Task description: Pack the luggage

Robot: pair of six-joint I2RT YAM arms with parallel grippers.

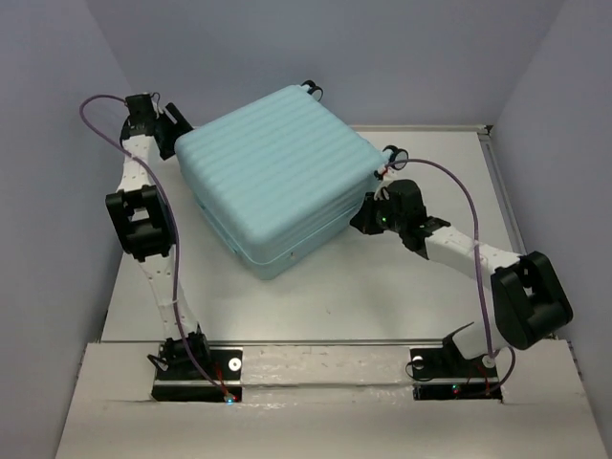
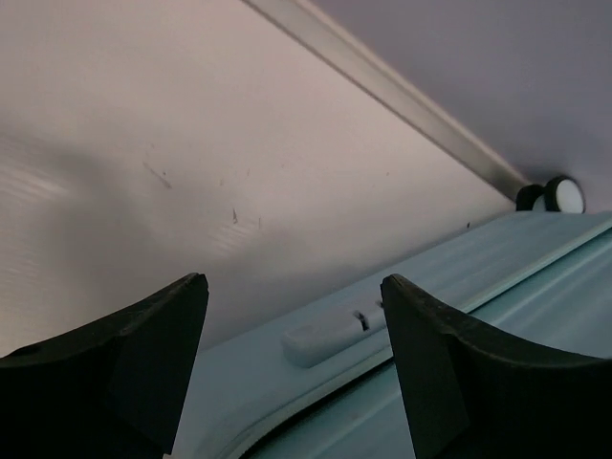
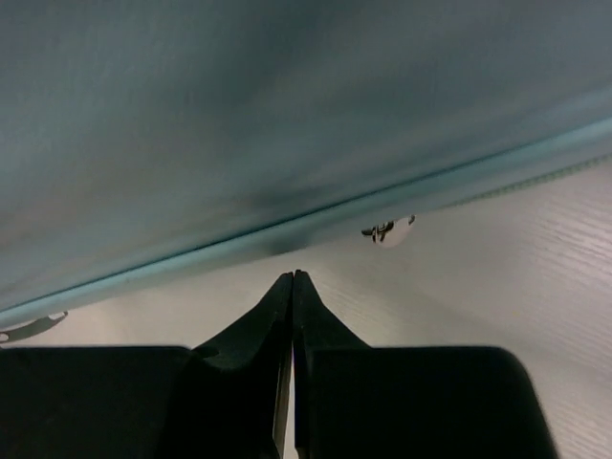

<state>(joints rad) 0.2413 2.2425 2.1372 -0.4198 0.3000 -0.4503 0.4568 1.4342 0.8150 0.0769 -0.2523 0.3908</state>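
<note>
The luggage (image 1: 273, 177) is a pale aqua ribbed hard-shell suitcase, lying closed and flat on the table, turned at an angle. My left gripper (image 1: 175, 124) is open at its far left corner; in the left wrist view (image 2: 292, 296) the jaws stand apart over the suitcase edge (image 2: 430, 316), with a small aqua tab (image 2: 325, 335) between them. My right gripper (image 1: 365, 218) is shut and empty, low beside the suitcase's right side. In the right wrist view its fingertips (image 3: 293, 279) meet just below the suitcase shell (image 3: 239, 124) and its seam.
Black-and-white caster wheels show at the suitcase's far corner (image 1: 311, 90) and right corner (image 1: 392, 155); one also shows in the left wrist view (image 2: 555, 195). A metal rail (image 1: 421, 126) edges the table's far side. Grey walls close in on three sides.
</note>
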